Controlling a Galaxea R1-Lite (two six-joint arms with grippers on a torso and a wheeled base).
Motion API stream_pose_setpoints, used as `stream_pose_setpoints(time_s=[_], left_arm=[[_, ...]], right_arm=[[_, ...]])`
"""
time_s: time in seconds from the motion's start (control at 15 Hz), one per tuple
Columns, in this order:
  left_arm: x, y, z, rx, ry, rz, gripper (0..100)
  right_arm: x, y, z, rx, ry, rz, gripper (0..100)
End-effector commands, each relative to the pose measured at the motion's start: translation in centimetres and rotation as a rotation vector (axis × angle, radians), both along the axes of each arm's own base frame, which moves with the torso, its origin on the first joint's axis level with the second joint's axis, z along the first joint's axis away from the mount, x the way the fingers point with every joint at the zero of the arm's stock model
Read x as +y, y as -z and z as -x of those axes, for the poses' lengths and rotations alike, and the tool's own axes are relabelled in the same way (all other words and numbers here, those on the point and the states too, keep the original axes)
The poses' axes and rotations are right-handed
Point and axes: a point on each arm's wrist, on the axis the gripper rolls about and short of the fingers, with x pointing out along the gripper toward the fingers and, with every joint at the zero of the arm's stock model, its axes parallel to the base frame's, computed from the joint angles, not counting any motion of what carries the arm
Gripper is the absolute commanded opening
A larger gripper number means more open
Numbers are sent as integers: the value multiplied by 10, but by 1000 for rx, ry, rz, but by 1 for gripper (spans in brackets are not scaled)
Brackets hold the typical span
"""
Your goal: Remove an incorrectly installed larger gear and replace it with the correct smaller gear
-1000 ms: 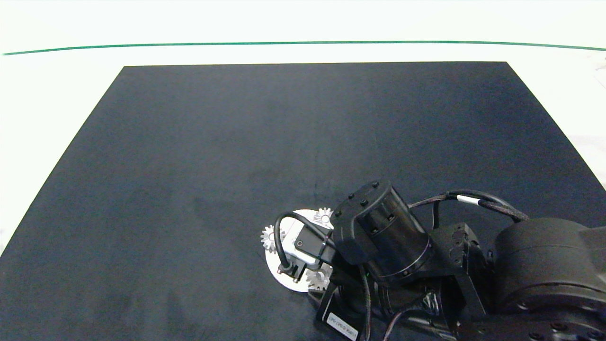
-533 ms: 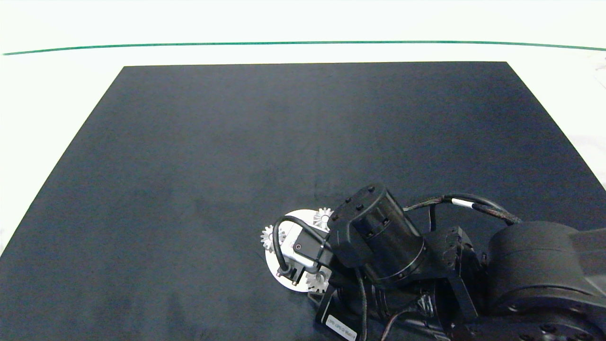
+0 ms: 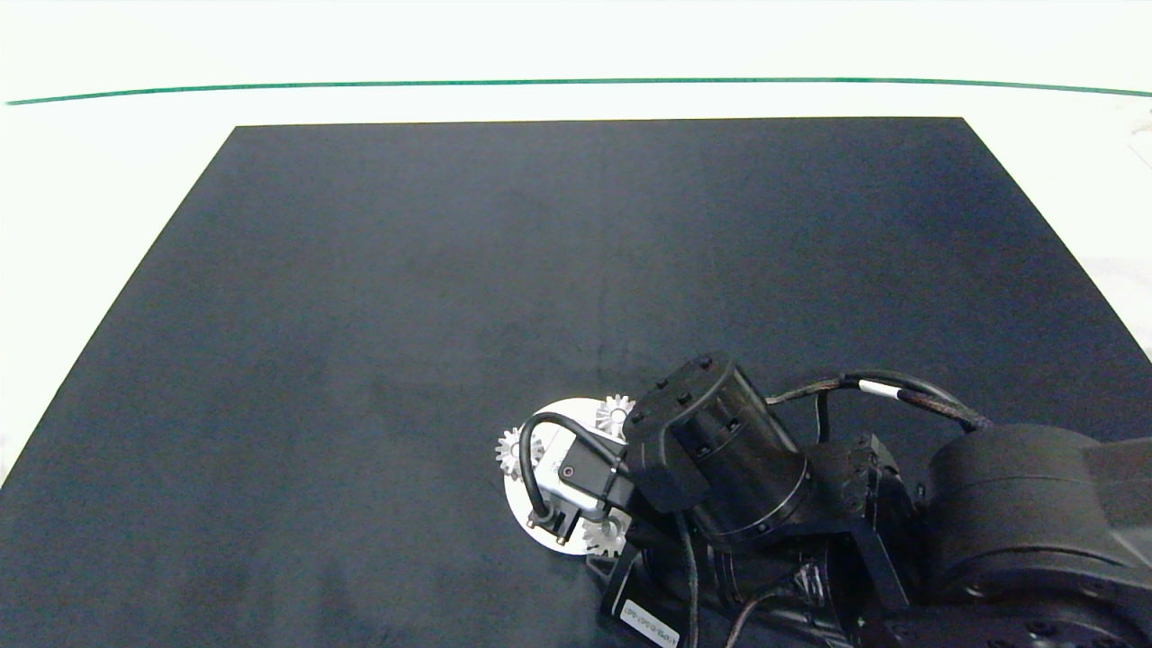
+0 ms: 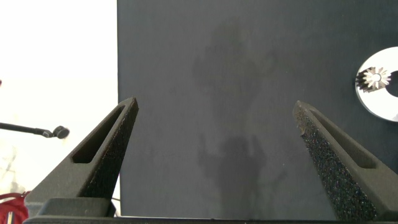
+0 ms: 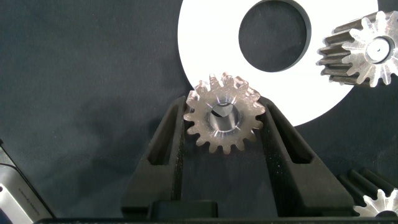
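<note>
1. Your right tool [image 5: 224,121] is clamped on one smaller gear [image 5: 224,117], at the rim of the single white disc [image 5: 211,37].
2. You see three fluted silver gears [image 3: 616,412] around that disc.
3. Your left tool [image 4: 217,162] hangs wide open and empty above the table [image 3: 360,270], well apart from the disc.

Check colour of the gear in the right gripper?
Dull grey-beige: the smaller gear, held between the right gripper fingers. Right wrist view shows it best.

Bright overhead light washes the pale table [image 3: 576,54] almost white; the dark mat [image 3: 450,270] shows soft arm shadows, and the white disc [image 5: 205,56] glares.
</note>
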Motion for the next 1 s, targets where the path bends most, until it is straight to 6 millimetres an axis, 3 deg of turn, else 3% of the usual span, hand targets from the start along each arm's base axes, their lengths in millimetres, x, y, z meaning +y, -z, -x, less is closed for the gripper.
stream_pose_setpoints(time_s=[0.07, 1.0], left_arm=[[0, 1, 1, 4, 0, -1, 100], [0, 1, 2, 0, 1, -7, 100]], right_arm=[[0, 1, 0, 2, -2, 7, 28], [7, 3, -4, -29, 6, -24, 28]])
